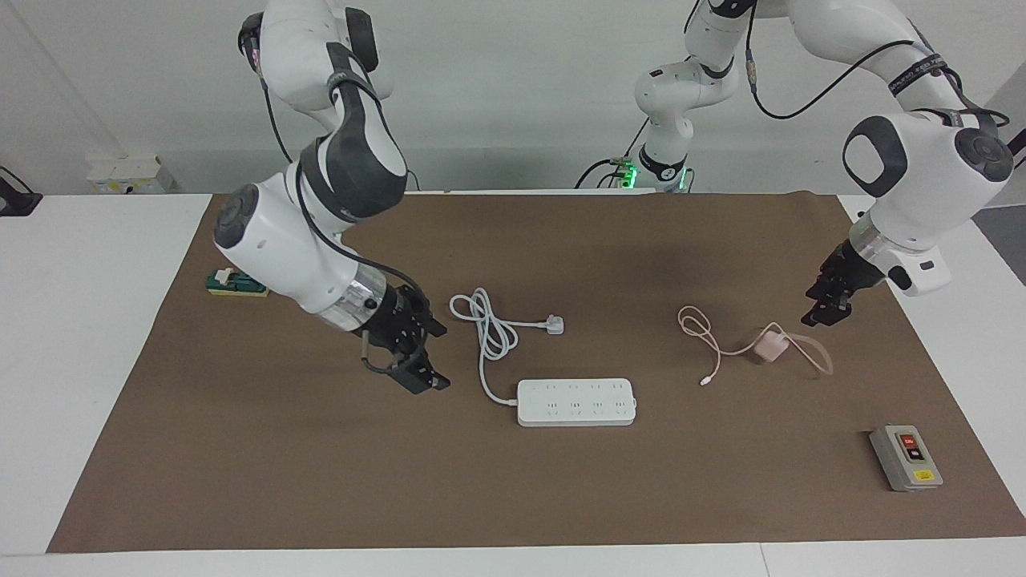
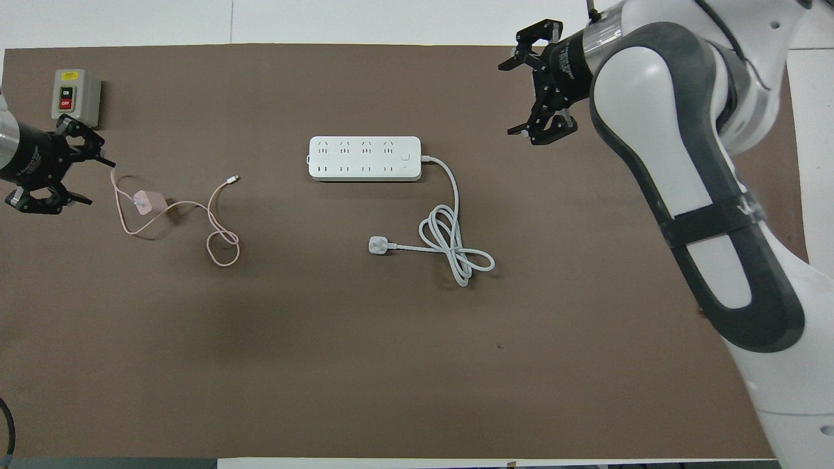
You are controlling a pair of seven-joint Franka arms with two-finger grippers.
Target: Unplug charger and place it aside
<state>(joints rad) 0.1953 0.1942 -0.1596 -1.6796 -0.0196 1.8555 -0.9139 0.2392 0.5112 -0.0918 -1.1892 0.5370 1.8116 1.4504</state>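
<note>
The pale pink charger [image 1: 771,346] is dropping onto the brown mat, unplugged, well apart from the white power strip [image 1: 577,401] and toward the left arm's end. Its thin pink cable [image 1: 699,328] loops beside it. It also shows in the overhead view [image 2: 144,200]. My left gripper [image 1: 826,308] is open and empty, just off the charger at the left arm's end of it [image 2: 91,182]. My right gripper [image 1: 429,358] is open and empty over the mat, beside the power strip's [image 2: 365,157] corded end [image 2: 511,98].
The strip's thick white cord ends in a white plug [image 1: 555,324], coiled nearer to the robots than the strip. A grey on/off switch box [image 1: 906,457] sits farther from the robots than the charger. A small green block [image 1: 236,283] lies at the mat's edge at the right arm's end.
</note>
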